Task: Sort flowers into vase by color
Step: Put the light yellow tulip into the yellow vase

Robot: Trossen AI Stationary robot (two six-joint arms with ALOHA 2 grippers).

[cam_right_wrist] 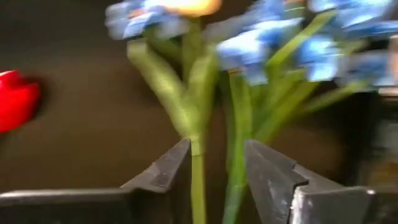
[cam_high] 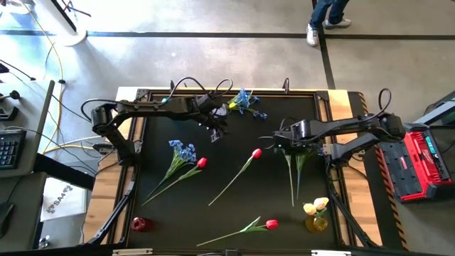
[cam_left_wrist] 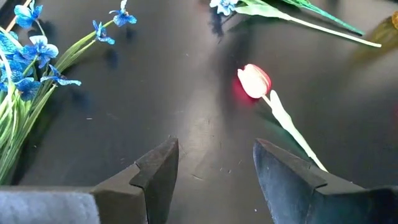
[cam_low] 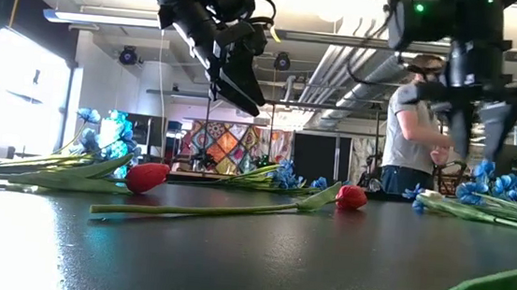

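Note:
My right gripper is open over a bundle of blue sprays and one pale yellow tulip. Its fingers stand on either side of the green stems, which run toward the near edge. In the low view the gripper hangs just above the blossoms. My left gripper is open and raised over bare table, between a blue spray and a red tulip lying flat.
A blue spray and red tulip lie left of centre, and another red tulip near the front edge. More blue flowers lie by the far edge. A small red vase and a yellow vase with yellow tulips stand near the front. A person stands beyond the table.

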